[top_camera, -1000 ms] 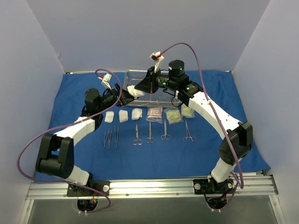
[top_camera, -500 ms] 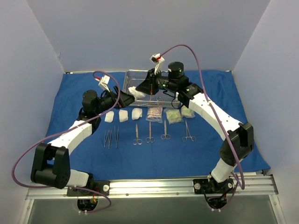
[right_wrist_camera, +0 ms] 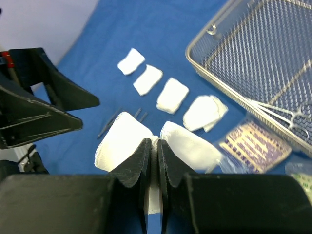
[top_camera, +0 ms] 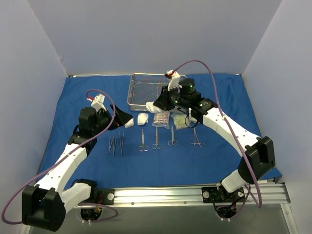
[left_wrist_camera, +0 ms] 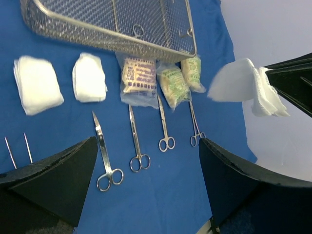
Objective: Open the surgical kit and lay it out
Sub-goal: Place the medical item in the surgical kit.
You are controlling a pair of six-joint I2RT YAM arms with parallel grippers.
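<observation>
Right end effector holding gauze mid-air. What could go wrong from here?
The gauze pad is pinched at its middle by the right end effector, both halves drooping: it may land unfolded. It hangs near the nearest packet and the loosely folded pad, so it could overlap either.

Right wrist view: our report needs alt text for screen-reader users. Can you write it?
The right gripper is shut on a white gauze pad held above a blue cloth. Four more pads lie in a row on the cloth beyond it, with a mesh tray at upper right.
</observation>
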